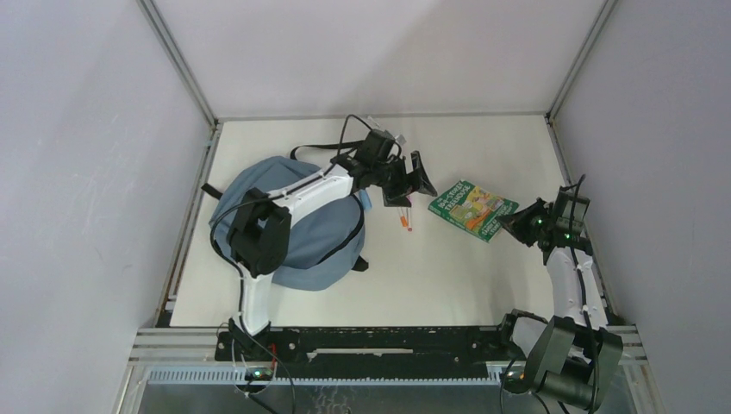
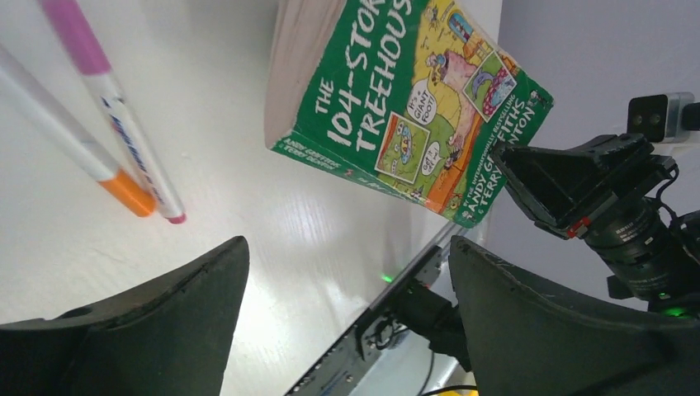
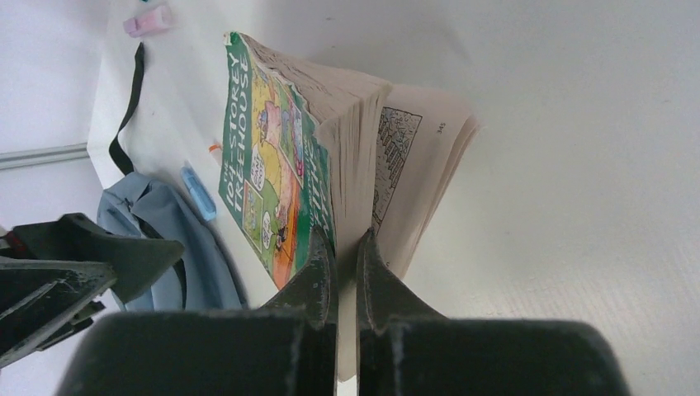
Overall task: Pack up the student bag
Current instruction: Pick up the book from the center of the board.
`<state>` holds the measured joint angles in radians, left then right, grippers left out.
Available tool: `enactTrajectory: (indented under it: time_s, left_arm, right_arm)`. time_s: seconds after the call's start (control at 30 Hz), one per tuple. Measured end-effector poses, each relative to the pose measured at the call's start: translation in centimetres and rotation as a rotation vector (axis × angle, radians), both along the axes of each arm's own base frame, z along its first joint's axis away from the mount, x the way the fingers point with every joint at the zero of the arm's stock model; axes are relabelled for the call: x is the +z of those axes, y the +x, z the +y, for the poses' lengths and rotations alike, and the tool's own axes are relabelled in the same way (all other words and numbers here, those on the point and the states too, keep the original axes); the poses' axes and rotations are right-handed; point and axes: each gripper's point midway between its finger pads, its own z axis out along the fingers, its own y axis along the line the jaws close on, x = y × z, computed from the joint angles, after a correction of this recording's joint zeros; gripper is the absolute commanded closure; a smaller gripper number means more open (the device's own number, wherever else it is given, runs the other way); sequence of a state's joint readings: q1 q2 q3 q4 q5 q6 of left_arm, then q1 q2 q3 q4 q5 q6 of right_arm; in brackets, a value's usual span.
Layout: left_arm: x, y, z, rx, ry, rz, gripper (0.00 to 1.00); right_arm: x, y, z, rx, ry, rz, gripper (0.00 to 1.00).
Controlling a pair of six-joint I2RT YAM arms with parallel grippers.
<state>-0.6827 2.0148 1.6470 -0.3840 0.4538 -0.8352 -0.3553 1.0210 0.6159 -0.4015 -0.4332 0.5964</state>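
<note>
The right pincer (image 3: pixel 347 276) was clamped narrow on the book (image 3: pixel 276 173). Judging by its own wrist view, it had caught only a slice of leaves near one corner. The green cover stood to one side of the fingers, while the last pages fanned loose on the other. The left pincer (image 2: pixel 347 322) stood wide and held nothing, its mouth turned toward the book. The student bag (image 1: pixel 319 259) lay on the surface (image 1: pixel 431 293) well to the left of the book, partly under the left arm.

The step looked like carrying the book across to the bag, perhaps with the left pincer taking a share. To do that well, the book should not be swung by so thin a pinch, since the pages might tear or slip. The left pincer would do better to close across the whole thickness. Any path leftward from the book should also pass above the two pens (image 1: pixel 406 220) lying between book and bag.

The overhead view alone showed the bag whole, though not whether its opening was unzipped. Only the right wrist view showed the splayed pages. Both wrist views showed the cover title, and the left one showed that one pen was orange-tipped and the other pink-capped, both just left of the book.
</note>
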Motion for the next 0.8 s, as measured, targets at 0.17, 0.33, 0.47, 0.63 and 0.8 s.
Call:
enactTrajectory:
  time_s: [0.17, 0.33, 0.47, 0.63, 0.8]
  left_arm:
    - [-1.0, -1.4, -1.9, 0.038, -0.043, 0.085, 0.00]
    - [-1.2, -2.1, -3.7, 0.052, -0.078, 0.125, 0.00]
    - [-2.0, -2.1, -4.7, 0.080, -0.111, 0.166, 0.00]
    - [-4.2, -2.2, -5.1, 0.116, -0.115, 0.238, 0.02]
    - [-5.0, -1.8, -5.8, 0.145, -0.141, 0.276, 0.07]
  right_arm:
    - [0.1, 0.0, 0.0, 0.001, 0.006, -0.002, 1.00]
    - [0.2, 0.0, 0.2, 0.007, 0.014, -0.006, 1.00]
    - [0.5, -0.1, 0.1, 0.004, 0.016, -0.016, 1.00]
    - [0.6, -0.1, 0.2, 0.006, 0.020, -0.021, 1.00]
    - [0.7, -0.2, 0.3, 0.009, 0.031, -0.022, 1.00]
